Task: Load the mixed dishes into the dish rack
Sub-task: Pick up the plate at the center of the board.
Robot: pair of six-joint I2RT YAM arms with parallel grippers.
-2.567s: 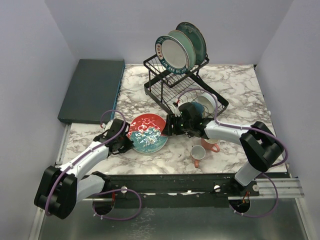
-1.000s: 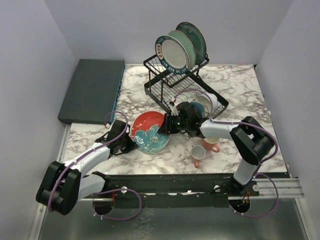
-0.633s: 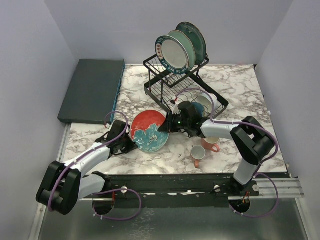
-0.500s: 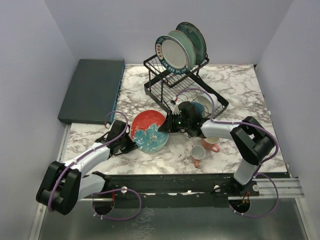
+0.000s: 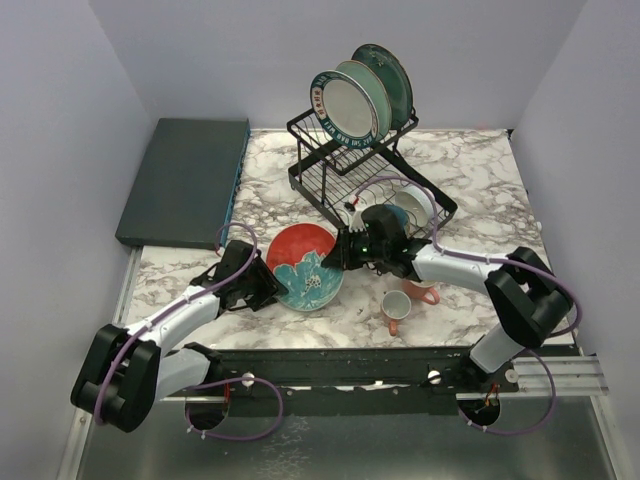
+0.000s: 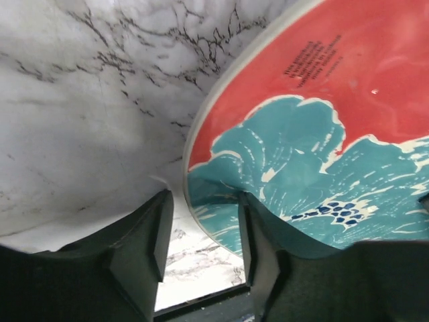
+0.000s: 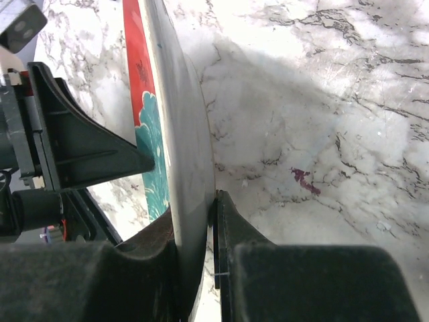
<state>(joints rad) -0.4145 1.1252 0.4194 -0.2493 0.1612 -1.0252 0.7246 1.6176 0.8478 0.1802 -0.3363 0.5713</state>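
Our right claw (image 7: 196, 216) was closed on the rim of the red-and-teal plate (image 5: 310, 268), one finger against the painted face and the other against the pale underside. In the right wrist view the plate stood edge-on, tilted up off the marble desk (image 5: 480, 180), with its shadow on the stone behind it. Our left claw (image 6: 204, 201) stood open at the opposite side of the same plate. Its two fingers (image 6: 141, 248) were parted, the plate's rim sat in the gap between them, and a strip of marble showed on the left of that rim.

From above, the plate hung between the two claws a little left of the middle of the desk, nearer the front edge than the back. Two pink mugs (image 5: 396, 309) sat to its right, close to the front edge. The dish rack (image 5: 300, 135) stood at the middle of the rear edge, with a blue-rimmed white plate (image 5: 345, 108), a pale green plate (image 5: 368, 90) and a dark teal plate (image 5: 395, 72) upright in its top tier. A white bowl (image 5: 420, 200) lay in its lower base, partly hidden by our right arm. A dark teal slab (image 5: 185, 180) lay on the desk's left rear corner.
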